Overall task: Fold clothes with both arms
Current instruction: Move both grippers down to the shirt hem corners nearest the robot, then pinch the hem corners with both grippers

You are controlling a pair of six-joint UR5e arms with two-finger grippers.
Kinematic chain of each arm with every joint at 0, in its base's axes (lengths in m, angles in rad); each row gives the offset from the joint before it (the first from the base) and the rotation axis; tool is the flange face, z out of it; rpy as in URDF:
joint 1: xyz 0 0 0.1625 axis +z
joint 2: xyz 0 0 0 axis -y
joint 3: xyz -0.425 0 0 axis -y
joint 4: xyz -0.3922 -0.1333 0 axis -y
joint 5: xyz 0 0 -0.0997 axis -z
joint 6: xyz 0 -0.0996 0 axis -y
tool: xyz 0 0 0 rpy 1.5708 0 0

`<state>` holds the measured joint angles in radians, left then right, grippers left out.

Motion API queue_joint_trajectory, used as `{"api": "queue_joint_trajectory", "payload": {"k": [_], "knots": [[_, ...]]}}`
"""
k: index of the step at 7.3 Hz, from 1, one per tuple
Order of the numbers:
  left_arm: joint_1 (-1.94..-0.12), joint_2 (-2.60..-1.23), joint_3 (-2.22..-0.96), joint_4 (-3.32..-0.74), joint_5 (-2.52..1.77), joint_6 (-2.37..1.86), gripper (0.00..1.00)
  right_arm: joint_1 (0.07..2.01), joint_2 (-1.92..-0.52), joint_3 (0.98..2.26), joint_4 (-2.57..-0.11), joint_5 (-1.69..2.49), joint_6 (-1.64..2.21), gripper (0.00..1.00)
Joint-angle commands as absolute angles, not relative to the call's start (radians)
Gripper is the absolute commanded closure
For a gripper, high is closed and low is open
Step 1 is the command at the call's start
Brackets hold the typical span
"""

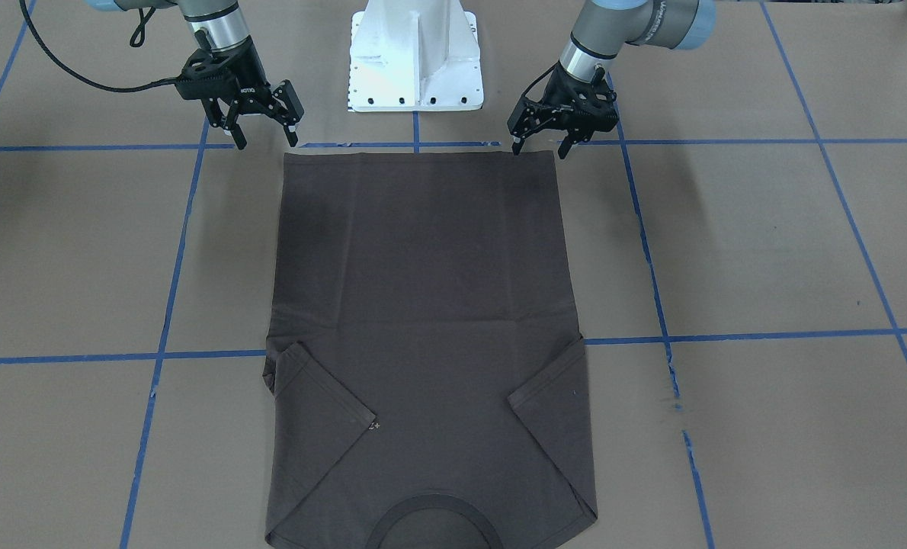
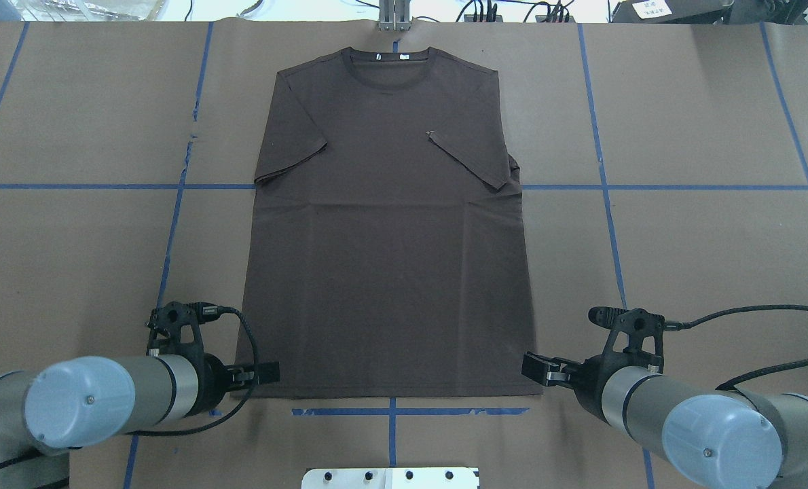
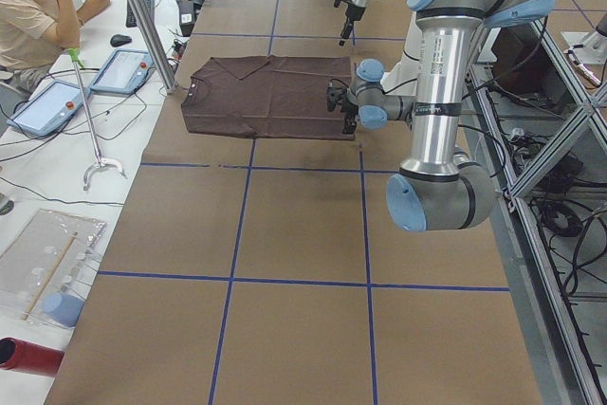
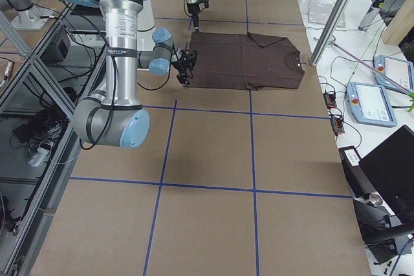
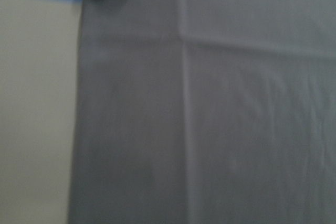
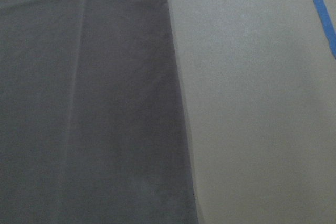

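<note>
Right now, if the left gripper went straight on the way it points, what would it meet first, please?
Probably the T-shirt: the left gripper, jaws open, points down at the hem corner on its side. Depth is unclear, so its tips might instead touch the table paper just beside that corner.

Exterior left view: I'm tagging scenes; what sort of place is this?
Probably a robotics lab: brown paper-covered table with blue tape grid, silver-grey jointed robot arms, touchscreen pendants alongside.
</note>
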<state>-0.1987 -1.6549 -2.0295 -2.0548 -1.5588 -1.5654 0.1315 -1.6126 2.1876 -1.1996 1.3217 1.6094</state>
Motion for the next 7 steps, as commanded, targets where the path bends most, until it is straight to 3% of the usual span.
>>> {"api": "queue_joint_trajectory", "payload": {"k": [1,7], "knots": [[-0.121,-1.649,-2.036,-1.976,-1.517,-1.675,0.24,0.124,-1.615,2.197,-1.200,1.316,1.614,0.00],[-0.138,-1.654,-2.029,-1.974,-1.522,-1.588,0.30,0.124,-1.617,2.215,-1.198,1.313,1.612,0.00]]}}
